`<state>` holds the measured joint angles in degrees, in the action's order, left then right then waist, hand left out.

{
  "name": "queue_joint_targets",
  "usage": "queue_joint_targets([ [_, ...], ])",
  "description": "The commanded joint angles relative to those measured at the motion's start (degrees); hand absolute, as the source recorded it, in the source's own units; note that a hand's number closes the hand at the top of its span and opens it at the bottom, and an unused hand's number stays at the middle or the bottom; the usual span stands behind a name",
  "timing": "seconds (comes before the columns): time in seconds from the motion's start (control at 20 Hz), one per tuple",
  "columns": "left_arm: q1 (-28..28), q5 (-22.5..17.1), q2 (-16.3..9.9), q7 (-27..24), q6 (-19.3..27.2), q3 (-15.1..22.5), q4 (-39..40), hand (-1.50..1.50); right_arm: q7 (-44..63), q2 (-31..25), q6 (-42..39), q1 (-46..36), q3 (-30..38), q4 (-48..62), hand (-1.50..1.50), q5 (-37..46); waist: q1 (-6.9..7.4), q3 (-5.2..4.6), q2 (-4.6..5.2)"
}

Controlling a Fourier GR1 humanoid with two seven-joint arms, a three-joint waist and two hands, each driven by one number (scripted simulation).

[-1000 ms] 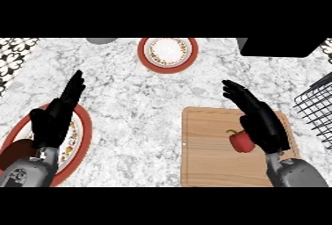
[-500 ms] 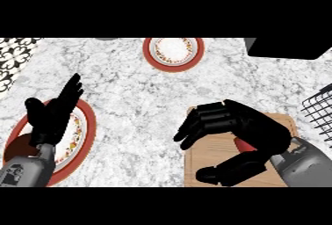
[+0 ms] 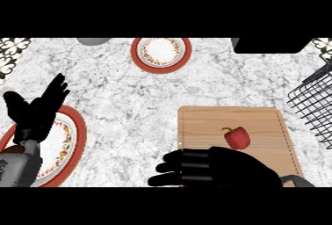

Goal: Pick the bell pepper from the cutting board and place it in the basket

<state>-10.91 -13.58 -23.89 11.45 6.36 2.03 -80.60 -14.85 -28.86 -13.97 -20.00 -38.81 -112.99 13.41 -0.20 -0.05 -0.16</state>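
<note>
A red bell pepper (image 3: pixel 237 138) with a green stem lies near the middle of the wooden cutting board (image 3: pixel 259 118). My right hand (image 3: pixel 214 169) sits at the board's near edge, just below and left of the pepper, palm down with fingers curled and pointing left, holding nothing. The black wire basket (image 3: pixel 315 103) shows at the right edge, only partly in view. My left hand (image 3: pixel 40 110) rests open at the left, fingers up, over a red-rimmed plate.
A red-rimmed plate (image 3: pixel 71 140) lies under my left hand at the lower left. A second such plate (image 3: pixel 162 52) sits at the top centre. A dark block (image 3: pixel 269 45) is at the top right, a grey object (image 3: pixel 94 41) at the top left.
My right hand has pulled back toward the near edge of the board, uncovering the pepper, which lies where it was. The view has shifted slightly. The left hand stays open.
</note>
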Motion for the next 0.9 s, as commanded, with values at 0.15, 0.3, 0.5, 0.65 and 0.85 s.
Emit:
queue_joint_targets([
  [0.15, 2.17, 0.30, 0.41, -2.70, -0.46, -0.96, 3.35, 0.00, 19.60, -9.39, -6.51, -10.64, 6.94, -8.55, -1.50, 9.15, -1.59, -0.40, -0.72],
  [0.3, -0.21, 0.04, 0.87, -0.48, 0.60, -0.99, 1.52, 0.00, 26.90, -12.54, -9.32, -14.68, 10.05, -9.86, -1.50, 13.26, -1.47, -0.25, -0.71],
  [0.5, -0.02, -0.53, -0.11, 1.17, -1.46, -0.76, 0.06, 0.00, 38.90, -12.04, -21.22, -23.06, 15.09, -9.40, -1.50, 3.57, 0.06, -0.20, -0.38],
  [0.65, 0.96, 1.11, 1.31, -0.41, -0.49, 0.27, 0.19, 0.00, 41.27, -14.88, -30.93, -24.52, 15.79, -9.41, -1.50, -5.06, -0.36, -0.15, -0.37],
  [0.85, 0.01, 2.09, 2.61, -1.88, -0.01, 0.13, 2.17, 0.00, 41.19, -17.15, -38.96, -28.58, 22.70, -2.87, -1.50, -16.34, -0.32, -0.10, -0.03],
])
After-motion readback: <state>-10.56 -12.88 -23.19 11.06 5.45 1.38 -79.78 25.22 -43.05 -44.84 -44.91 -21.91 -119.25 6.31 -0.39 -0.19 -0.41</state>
